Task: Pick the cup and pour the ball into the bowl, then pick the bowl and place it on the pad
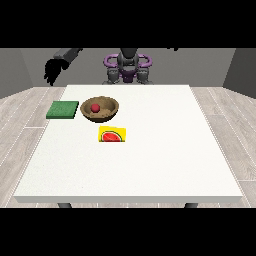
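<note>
A brown bowl (100,109) stands on the white table (150,150) at the back left, and a red ball (95,107) lies inside it. Left of the bowl a flat green pad (63,110) lies near the table's left edge. In front of the bowl lies a yellow cup (112,135) with a watermelon picture, on its side. The hand at the view's left (52,71) hangs raised beyond the table's back left corner, fingers relaxed and holding nothing. Of the arm at the view's right only a dark sliver (173,49) shows at the scene's top edge.
The robot's torso (127,67) stands behind the table's far edge. Bare white tabletop stretches over the right half and the front. Wooden floor surrounds the table.
</note>
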